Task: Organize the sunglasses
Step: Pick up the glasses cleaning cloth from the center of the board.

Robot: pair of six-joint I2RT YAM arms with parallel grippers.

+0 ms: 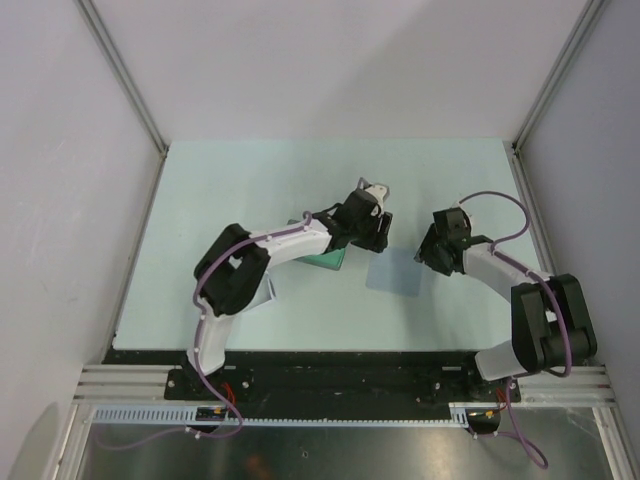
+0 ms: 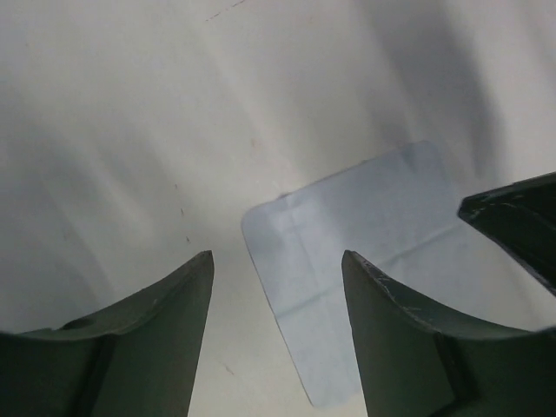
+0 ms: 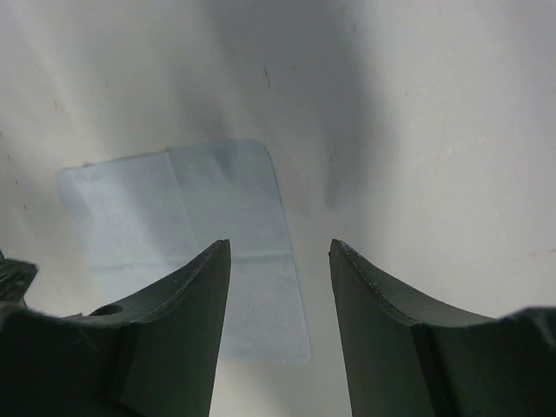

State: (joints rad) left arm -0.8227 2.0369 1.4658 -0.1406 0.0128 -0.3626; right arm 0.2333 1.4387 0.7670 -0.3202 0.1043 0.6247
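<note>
Cloth (image 2: pixel 365 208) lies flat on the table (image 2: pixel 130 130) just ahead of the left pincer (image 2: pixel 276 261) and right pincer (image 3: pixel 280 248), both gaping empty, likely to take its edges; sunglasses I cannot see.

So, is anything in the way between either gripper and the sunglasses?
Cannot tell: no view clearly shows the sunglasses. The left gripper and right gripper, both open, face only the flat cloth on the table.

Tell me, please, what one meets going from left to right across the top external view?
Green object partly under the left arm → left gripper → grey-blue cloth → right gripper.
</note>
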